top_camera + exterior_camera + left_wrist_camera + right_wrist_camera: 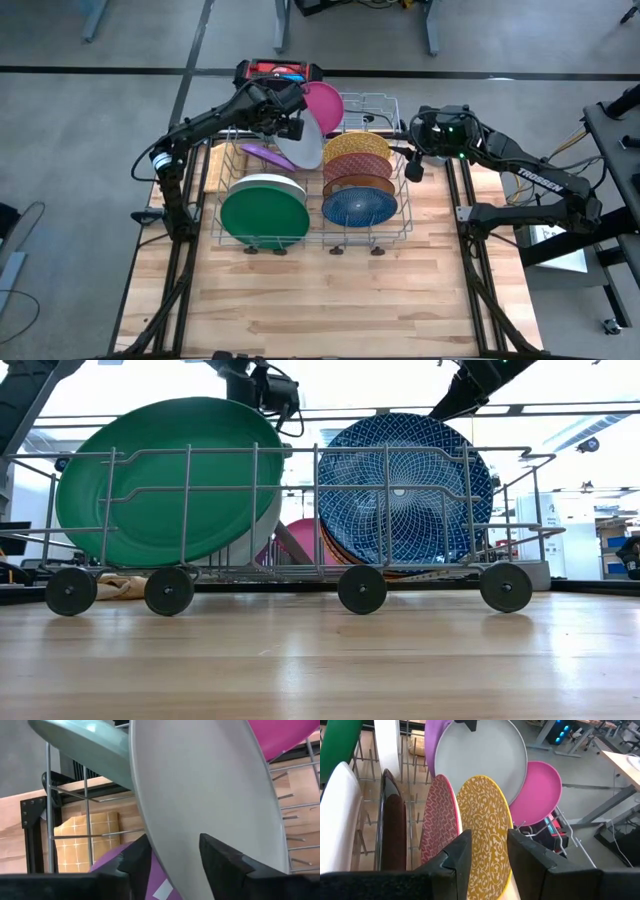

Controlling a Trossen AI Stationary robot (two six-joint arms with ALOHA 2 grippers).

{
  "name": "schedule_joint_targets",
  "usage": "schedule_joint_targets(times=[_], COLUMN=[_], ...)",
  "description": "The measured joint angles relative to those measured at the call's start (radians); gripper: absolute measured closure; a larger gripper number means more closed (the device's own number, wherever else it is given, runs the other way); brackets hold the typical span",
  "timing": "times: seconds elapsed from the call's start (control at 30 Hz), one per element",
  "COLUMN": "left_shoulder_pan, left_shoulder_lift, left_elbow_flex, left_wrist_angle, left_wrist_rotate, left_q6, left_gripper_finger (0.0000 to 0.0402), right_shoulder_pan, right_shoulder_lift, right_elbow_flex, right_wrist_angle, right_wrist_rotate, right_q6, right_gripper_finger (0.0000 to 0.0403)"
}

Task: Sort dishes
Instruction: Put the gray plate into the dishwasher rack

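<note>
The left gripper [293,127] grips one grey plate [305,138] by its rim, raised above the wire rack [400,215]. Beneath it lie one purple plate [267,156] and one pink plate [323,105]. The right gripper [412,165] hangs unclenched beside four patterned plates [357,180].

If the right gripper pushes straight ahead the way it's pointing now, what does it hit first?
Most likely the round yellow patterned plate: it stands on edge directly ahead of the open right gripper, between its fingers, though depth there is unclear.

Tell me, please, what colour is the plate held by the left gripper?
Pale grey plate, gripped by the left gripper; clearest in the right wrist view.
</note>
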Motion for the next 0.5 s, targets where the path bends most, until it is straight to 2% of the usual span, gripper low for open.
schedule_joint_targets(times=[0.5], left_shoulder_pan=[-0.026], left_shoulder_lift=[0.000], left_elbow_flex=[0.093], left_wrist_angle=[-0.001], left_wrist_rotate=[-0.001], left_q6=[0.031], left_gripper_finger=[0.0351], right_shoulder_pan=[0.000], right_shoulder_lift=[0.000], right_elbow_flex=[0.000], right_wrist_angle=[0.003], right_wrist_rotate=[0.000], right_q6=[0.000], right_gripper_finger=[0.0281])
